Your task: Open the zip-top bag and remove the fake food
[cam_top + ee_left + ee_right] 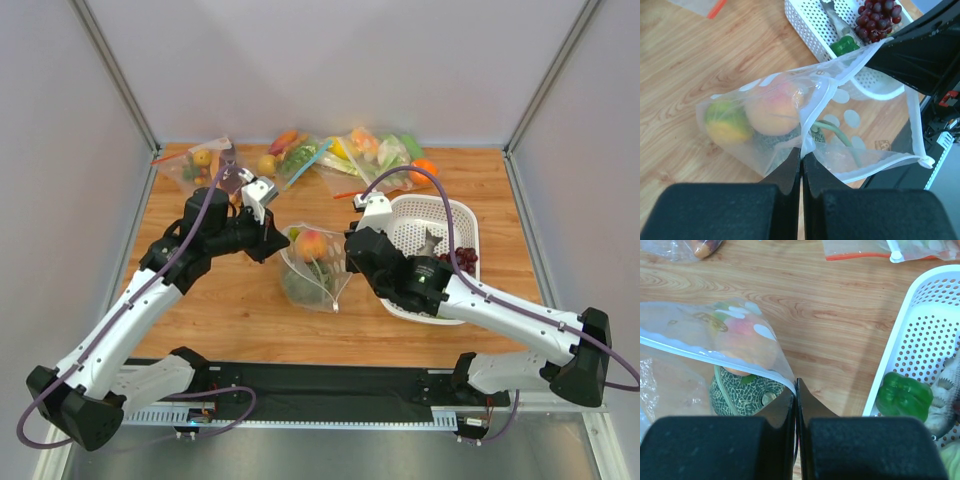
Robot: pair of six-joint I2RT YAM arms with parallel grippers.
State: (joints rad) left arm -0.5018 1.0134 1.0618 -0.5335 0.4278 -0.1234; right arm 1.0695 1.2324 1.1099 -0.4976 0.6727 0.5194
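Left gripper (801,152) pinching one rim of polka-dot zip-top bag (312,272), jaws closed on plastic. Right gripper (796,386) clamping opposite rim, bag mouth gaping between them. Bag sitting mid-table, just beside white basket (410,225). Peach (774,107), yellow fruit (725,124), netted grey-green ball (737,392) lying inside bag.

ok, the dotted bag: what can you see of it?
Clear soft plastic bag with white dots and a white zip strip, slider at one end. The left fingers and right fingers each pinch one side of the rim, pulling the mouth apart. It sags between them over the table, beside the basket. Inside: a peach, a yellow fruit, a netted green ball.
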